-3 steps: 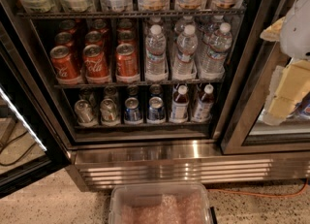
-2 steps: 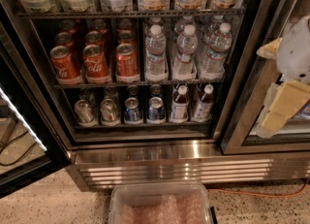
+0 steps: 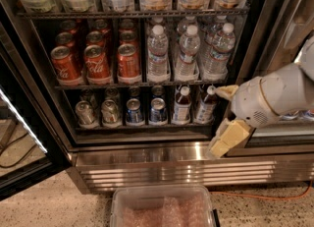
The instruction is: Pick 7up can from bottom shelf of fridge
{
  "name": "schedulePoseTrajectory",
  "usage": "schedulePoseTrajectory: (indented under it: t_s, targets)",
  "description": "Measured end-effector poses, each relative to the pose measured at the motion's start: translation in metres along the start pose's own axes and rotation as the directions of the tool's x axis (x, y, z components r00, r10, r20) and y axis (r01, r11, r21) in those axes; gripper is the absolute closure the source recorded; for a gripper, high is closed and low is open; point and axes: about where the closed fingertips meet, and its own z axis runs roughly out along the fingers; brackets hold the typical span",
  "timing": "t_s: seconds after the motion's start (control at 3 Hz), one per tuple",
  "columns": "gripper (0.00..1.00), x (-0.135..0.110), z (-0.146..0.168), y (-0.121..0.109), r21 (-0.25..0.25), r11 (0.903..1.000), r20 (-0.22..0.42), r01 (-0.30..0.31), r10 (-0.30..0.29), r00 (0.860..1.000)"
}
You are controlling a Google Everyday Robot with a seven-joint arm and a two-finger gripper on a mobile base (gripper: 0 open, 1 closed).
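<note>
Begin at the left of the bottom shelf [image 3: 122,126] of the fridge [image 3: 171,168]: take the 7up can [image 3: 85,113], upright in the outermost lane with a twin beside it; pass over the blue cans [image 3: 133,111] and dark bottles [image 3: 182,104] further right; find the gripper [image 3: 224,116] outside the cabinet by the right door post, level with that shelf, cream pads [image 3: 228,138] spread and empty, well apart from the can; judged as the approach step; sweep leftward, stay below the rack of red Coca-Cola cans [image 3: 97,63], enter straight along the lane, close round mid-body without nudging the twin; expect a sliding base on wire rack; mind the clear bin [image 3: 162,205] on speckled floor [image 3: 39,206] and the orange cable [image 3: 260,194] at right.
</note>
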Motion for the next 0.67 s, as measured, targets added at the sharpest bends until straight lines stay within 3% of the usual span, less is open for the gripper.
schedulePoseTrajectory:
  t_s: [0.33,0.67]
  targets:
    - [0.00,-0.0323,0.0571,0.0065,-0.100,0.9946,0.137,0.030,-0.016,0.990]
    - [0.00,-0.0341,0.0625,0.0077,-0.113,0.9932,0.150,0.029,-0.011,0.989]
